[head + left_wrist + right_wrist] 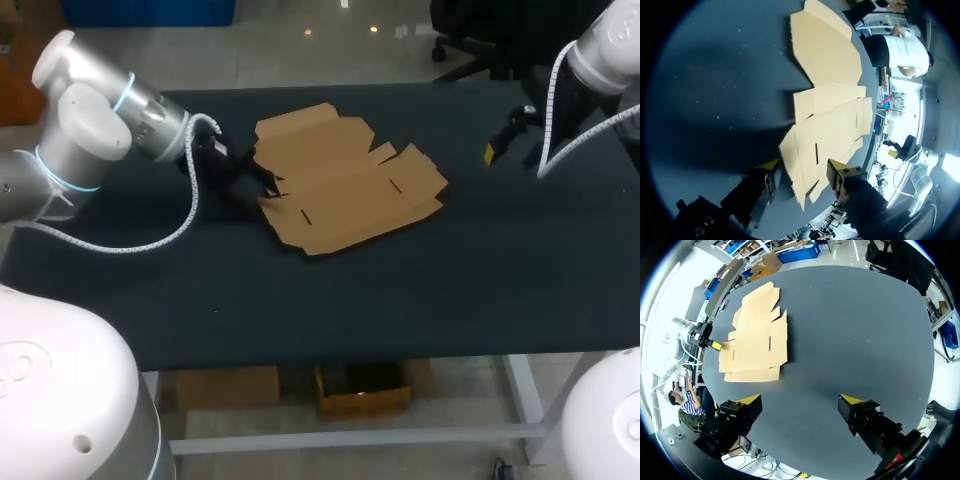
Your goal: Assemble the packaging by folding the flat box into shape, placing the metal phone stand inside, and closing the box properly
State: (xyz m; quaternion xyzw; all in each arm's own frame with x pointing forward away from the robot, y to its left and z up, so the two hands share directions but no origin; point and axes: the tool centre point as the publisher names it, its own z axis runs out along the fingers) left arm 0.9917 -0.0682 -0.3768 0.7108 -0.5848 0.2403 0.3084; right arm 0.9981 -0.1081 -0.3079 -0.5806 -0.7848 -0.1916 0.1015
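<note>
The flat box [345,180] lies unfolded in the middle of the black tabletop [420,290]. The left claw [805,167] is partly open at the box's left edge, which sits between its fingers. The right claw [800,399] is wide open, holding nothing, well apart on the right.

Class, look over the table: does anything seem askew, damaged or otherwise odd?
The flat cardboard box lies skewed to the table's edges, fully unfolded, with no visible tears. The left gripper has its open fingers astride the box's near corner. No metal phone stand shows in any view.
</note>
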